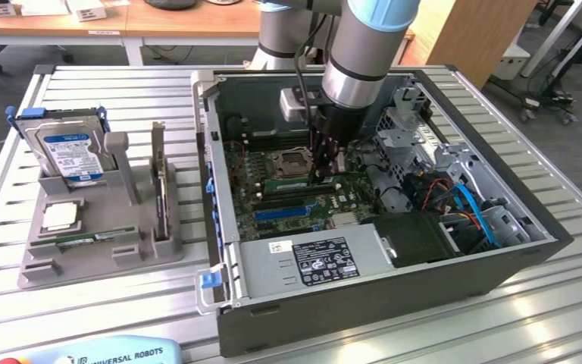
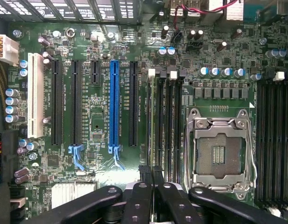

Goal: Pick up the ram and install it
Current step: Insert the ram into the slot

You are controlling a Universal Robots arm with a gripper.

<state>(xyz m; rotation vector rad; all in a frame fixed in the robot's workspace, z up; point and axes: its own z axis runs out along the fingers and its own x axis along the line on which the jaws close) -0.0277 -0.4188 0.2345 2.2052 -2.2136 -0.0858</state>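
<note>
The ram (image 2: 154, 121) is a thin green stick standing edge-up in the memory slot nearest the blue expansion slot, beside the CPU socket (image 2: 218, 151). In the exterior view the ram (image 1: 291, 184) shows as a green strip on the motherboard inside the open PC case. My gripper (image 2: 152, 175) is shut, its black fingertips (image 2: 144, 179) pressed together around the stick's near end. From the exterior view my gripper (image 1: 323, 180) reaches straight down into the case. A second green stick (image 1: 89, 240) lies on the grey holder.
The grey holder (image 1: 99, 258) on the exterior view's left also carries a blue-labelled hard drive (image 1: 69, 155) and a square silver chip (image 1: 61, 216). Case walls (image 1: 210, 152), the power supply (image 1: 311, 262) and cables (image 1: 468, 205) surround the motherboard. Further memory slots (image 2: 274, 140) lie past the socket.
</note>
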